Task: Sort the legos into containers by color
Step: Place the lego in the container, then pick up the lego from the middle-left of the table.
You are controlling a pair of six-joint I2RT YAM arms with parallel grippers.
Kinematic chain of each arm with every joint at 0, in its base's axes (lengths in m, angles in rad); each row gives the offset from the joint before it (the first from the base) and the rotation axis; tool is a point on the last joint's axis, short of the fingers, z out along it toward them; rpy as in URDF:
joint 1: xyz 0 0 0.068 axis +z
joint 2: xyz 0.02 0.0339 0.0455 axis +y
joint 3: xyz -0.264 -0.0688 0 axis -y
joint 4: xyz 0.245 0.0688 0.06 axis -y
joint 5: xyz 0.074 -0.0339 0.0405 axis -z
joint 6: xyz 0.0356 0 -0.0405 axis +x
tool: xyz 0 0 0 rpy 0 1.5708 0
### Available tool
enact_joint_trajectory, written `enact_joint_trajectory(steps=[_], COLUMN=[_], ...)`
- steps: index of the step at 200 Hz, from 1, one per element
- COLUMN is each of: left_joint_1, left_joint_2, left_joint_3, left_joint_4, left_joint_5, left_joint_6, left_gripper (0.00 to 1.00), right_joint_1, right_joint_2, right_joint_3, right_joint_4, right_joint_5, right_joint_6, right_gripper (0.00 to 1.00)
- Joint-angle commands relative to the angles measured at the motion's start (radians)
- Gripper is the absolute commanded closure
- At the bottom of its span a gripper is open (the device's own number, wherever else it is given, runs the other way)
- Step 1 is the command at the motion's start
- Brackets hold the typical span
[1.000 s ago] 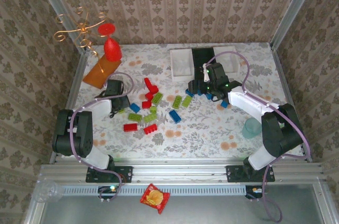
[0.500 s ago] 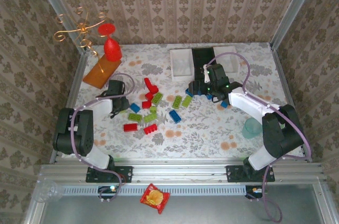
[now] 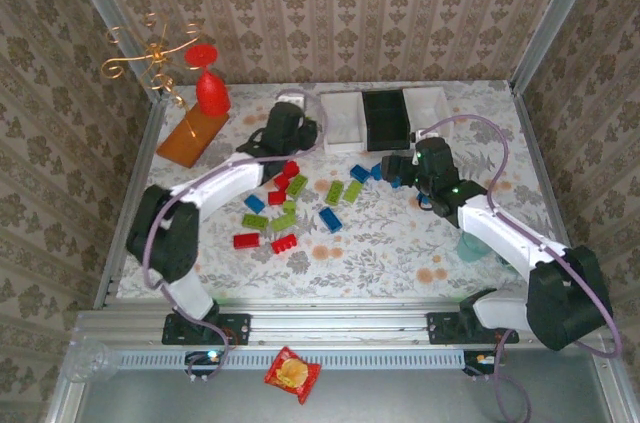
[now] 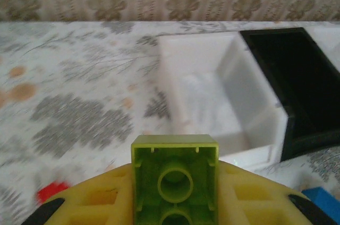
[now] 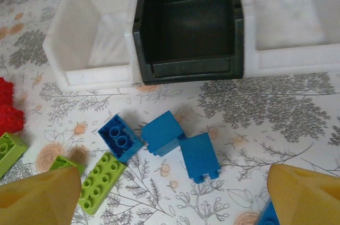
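Lime-green lego (image 4: 175, 177) pinched in my left end effector (image 4: 175, 211), short of the white container (image 4: 170, 86): released early, it may fall outside. Right end effector (image 5: 172, 196) spread.

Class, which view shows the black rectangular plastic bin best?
Right wrist: the black rectangular plastic bin faces the camera, its interior open to view. Left wrist crops it; top external shows it small.
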Motion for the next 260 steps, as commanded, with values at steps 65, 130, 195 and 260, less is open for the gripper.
enact_joint_trajectory(steps=[65,130,195,260], left_joint_1=[-0.029,-0.022,0.144,0.198], left_joint_2=[0.508,0.197,-0.452,-0.495], left_joint_3=[0.622,0.344,-0.382,-0.483], left_joint_4=[-0.177,-0.174,-0.516,-0.659], left_joint_5=[0.038,0.083,0.190,0.198], left_joint_6=[0.169,0.178,0.021,0.010], left_gripper=[0.62,0.29,0.27,0.05], right_joint_1=[0.001,0.017,0.066,0.084], right_joint_2=[-0.037,-0.089,-0.040,-0.003], right_joint_3=[-0.024,-0.064,-0.105,-0.133], right_joint_4=[0.003,-0.017,0.105,0.142], right_joint_5=[0.010,-0.018,-0.090,-0.067], right_joint_6=[0.017,-0.007,-0.021,-0.017], right_gripper=[0.08,0.08,0.08,0.08])
